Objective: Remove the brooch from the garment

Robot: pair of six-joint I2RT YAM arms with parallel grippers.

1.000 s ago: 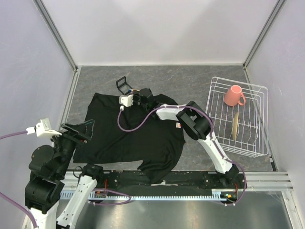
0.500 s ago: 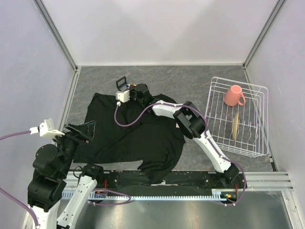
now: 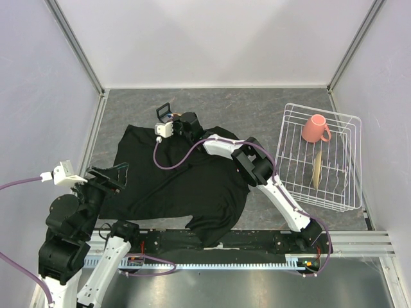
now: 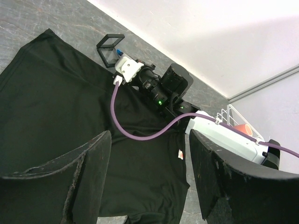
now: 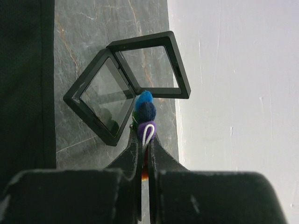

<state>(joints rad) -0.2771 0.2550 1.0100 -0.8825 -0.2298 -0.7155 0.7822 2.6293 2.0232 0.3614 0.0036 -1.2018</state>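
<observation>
Brooch (image 5: pixel 145 111): small round many-coloured flower piece, off the shirt, near the bench's far edge.
Right gripper (image 5: pixel 144 136): jaws clamped on the Brooch.
Case (image 5: pixel 103 100): open black square-framed box, just beyond the Brooch.
Garment (image 3: pixel 192 186): large black short-sleeved T-shirt, spread left of centre.
Left gripper (image 4: pixel 149 135): jaws wide apart, above the Garment's near-left edge.

The garment (image 3: pixel 173 179) lies left of the desk's (image 3: pixel 257 106) middle; behind it sits a case (image 3: pixel 165 112), the brooch (image 5: pixel 145 112) between the right fingers (image 5: pixel 132 151) just beside it. A rack (image 3: pixel 334 186) at the right edge holds a cup (image 3: pixel 314 128).
</observation>
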